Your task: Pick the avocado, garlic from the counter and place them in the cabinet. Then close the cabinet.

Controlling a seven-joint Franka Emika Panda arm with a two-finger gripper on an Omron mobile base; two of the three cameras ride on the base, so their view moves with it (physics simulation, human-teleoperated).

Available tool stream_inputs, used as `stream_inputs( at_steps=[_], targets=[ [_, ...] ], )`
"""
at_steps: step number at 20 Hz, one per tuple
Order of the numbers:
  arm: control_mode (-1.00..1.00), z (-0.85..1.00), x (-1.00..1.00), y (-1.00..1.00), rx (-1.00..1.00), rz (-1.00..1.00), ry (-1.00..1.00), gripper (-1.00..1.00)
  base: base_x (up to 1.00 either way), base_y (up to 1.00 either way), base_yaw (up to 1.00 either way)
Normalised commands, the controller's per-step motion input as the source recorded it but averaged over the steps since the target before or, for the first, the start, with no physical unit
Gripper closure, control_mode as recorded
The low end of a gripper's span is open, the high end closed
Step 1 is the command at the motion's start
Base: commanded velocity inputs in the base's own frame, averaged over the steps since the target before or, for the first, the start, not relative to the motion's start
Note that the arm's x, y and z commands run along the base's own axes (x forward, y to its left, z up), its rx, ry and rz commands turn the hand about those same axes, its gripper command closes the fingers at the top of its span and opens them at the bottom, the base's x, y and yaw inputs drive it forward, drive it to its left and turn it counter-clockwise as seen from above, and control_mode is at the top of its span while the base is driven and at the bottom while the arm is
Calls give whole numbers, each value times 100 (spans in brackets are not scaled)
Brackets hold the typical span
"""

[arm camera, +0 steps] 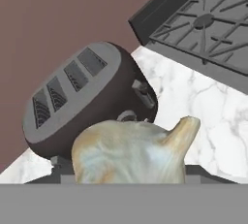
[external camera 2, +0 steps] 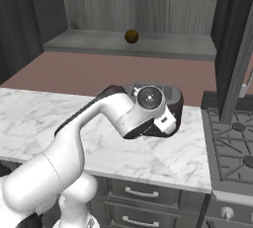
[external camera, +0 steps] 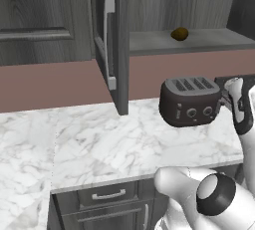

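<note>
One bulb gripped, one fruit shelved

Garlic (arm camera: 133,152) sits clamped in the tool (arm camera: 131,177), tip pointing to 2 o'clock, toaster (arm camera: 85,97) at 11 o'clock on the bench (external camera: 124,144). Avocado (external camera: 180,34) rests on the open cabinet (external camera: 199,40) shelf.

Pale cream garlic bulb (arm camera: 131,152) with pointed tip toward 2 o'clock; dark rounded four-slot toaster (arm camera: 82,97) behind at 10 o'clock; grey stove grate (arm camera: 203,22) at 1 o'clock on white veined marble counter (arm camera: 213,106).

ahead of jaws: toaster (arm camera: 82,97) close, blocks | right of jaws: stove (arm camera: 203,24) edge near | between jaws: garlic (arm camera: 131,152) fills gap | above: cabinet (external camera: 199,40) shelf open, avocado (external camera: 180,34) on it, left door (external camera: 112,45) ajar
</note>
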Motion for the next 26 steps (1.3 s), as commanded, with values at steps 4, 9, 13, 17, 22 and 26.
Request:
stream_inputs(
  at_steps=[4,9,13,17,22,26],
  targets=[
    [-100,100,16,0,-1,0,-9,100,0,0,0],
    [-100,100,45,0,-2,4,-13,100,0,0,0],
    [-100,100,44,2,-8,5,-17,100,0,0,0],
    [-100,100,14,5,-13,0,-15,100,0,0,0],
    [-100,32,55,17,-19,0,-18,100,0,0,0],
    [-100,-9,100,31,-21,0,-1,100,0,0,0]
  ],
)
